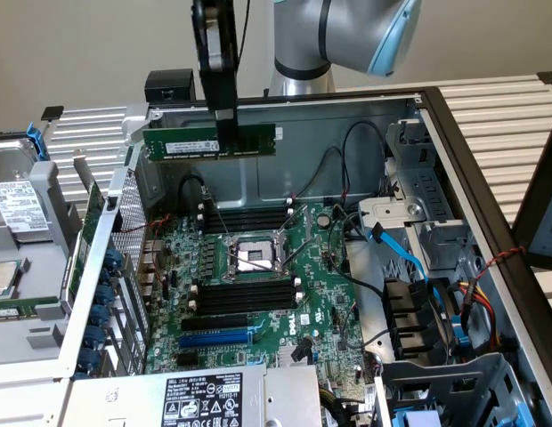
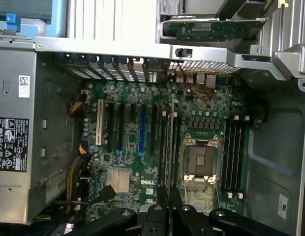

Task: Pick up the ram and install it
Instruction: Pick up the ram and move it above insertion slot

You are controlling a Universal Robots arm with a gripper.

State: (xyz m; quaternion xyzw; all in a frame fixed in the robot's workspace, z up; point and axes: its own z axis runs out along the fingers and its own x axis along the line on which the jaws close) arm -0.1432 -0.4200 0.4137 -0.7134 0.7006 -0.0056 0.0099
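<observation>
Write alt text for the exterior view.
The gripper holds the ram level in the air above an open computer case. Below it lies the green motherboard, with black memory slots on both sides of the CPU socket.

Computer workshop bench: open PC case (image 1: 303,169), motherboard (image 1: 322,313)
</observation>
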